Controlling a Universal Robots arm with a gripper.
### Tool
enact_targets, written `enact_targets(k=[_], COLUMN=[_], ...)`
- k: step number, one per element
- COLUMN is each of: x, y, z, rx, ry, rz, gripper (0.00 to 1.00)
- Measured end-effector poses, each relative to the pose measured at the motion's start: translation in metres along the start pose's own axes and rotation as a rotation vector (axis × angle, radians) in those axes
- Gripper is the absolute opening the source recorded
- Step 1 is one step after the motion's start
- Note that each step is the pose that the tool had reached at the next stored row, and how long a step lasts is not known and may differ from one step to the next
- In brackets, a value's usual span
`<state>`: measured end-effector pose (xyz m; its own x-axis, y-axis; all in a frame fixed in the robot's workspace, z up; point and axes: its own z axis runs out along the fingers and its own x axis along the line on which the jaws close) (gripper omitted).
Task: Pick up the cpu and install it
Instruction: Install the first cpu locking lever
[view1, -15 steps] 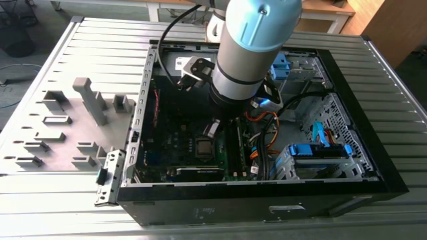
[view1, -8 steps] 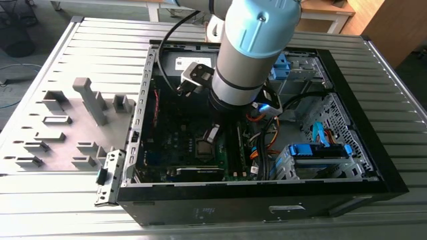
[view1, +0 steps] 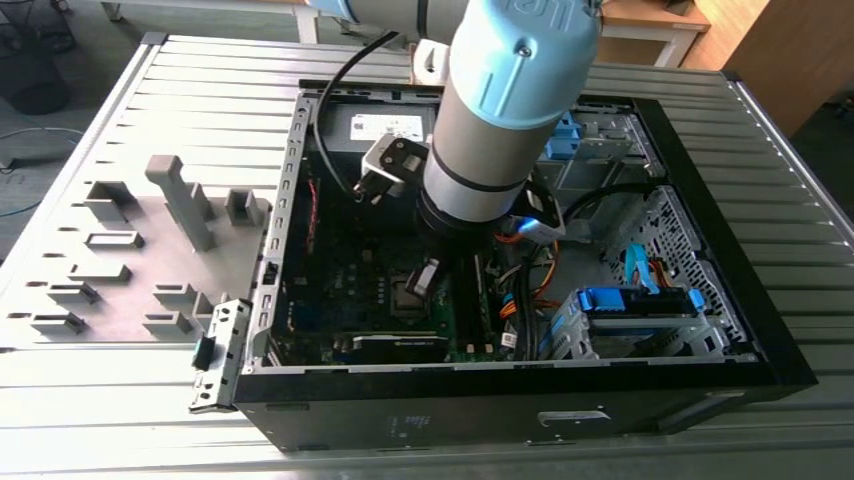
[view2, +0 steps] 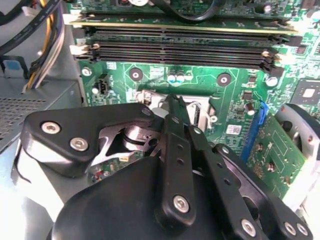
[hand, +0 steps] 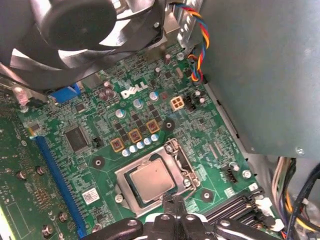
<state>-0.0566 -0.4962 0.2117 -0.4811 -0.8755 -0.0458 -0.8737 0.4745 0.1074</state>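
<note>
The cpu (hand: 152, 181), a small tan-grey square chip, lies flat in its socket on the green motherboard (hand: 100, 145) in the first wrist view. My gripper (hand: 172, 201) hangs just off one edge of the socket, fingertips drawn together with nothing between them. In the second wrist view the black fingers (view2: 172, 107) meet in a point over the socket's metal frame, which hides the chip. In the exterior view my arm reaches down into the open computer case (view1: 534, 385), with the gripper (view1: 427, 283) low over the board's middle.
Black memory slots (view2: 180, 47) run beside the socket. A round fan (hand: 85, 25) and coloured wires (hand: 197, 30) hang close over the board. Grey plastic fixtures (view1: 180, 200) stand on the table at the exterior view's left. Blue drive brackets (view1: 638, 300) fill the case's right.
</note>
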Motion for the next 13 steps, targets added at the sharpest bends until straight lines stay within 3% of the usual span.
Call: enact_targets(k=[8, 10, 13], x=[0.0008, 0.0012, 0.0018], y=[-0.0007, -0.0009, -0.0012], z=[0.0027, 0.0030, 0.0036], rx=[0.0170, 0.0194, 0.0207], ry=[0.0311, 0.0356, 0.0378], rz=[0.002, 0.003, 0.003], gripper=[0.11, 0.11, 0.11])
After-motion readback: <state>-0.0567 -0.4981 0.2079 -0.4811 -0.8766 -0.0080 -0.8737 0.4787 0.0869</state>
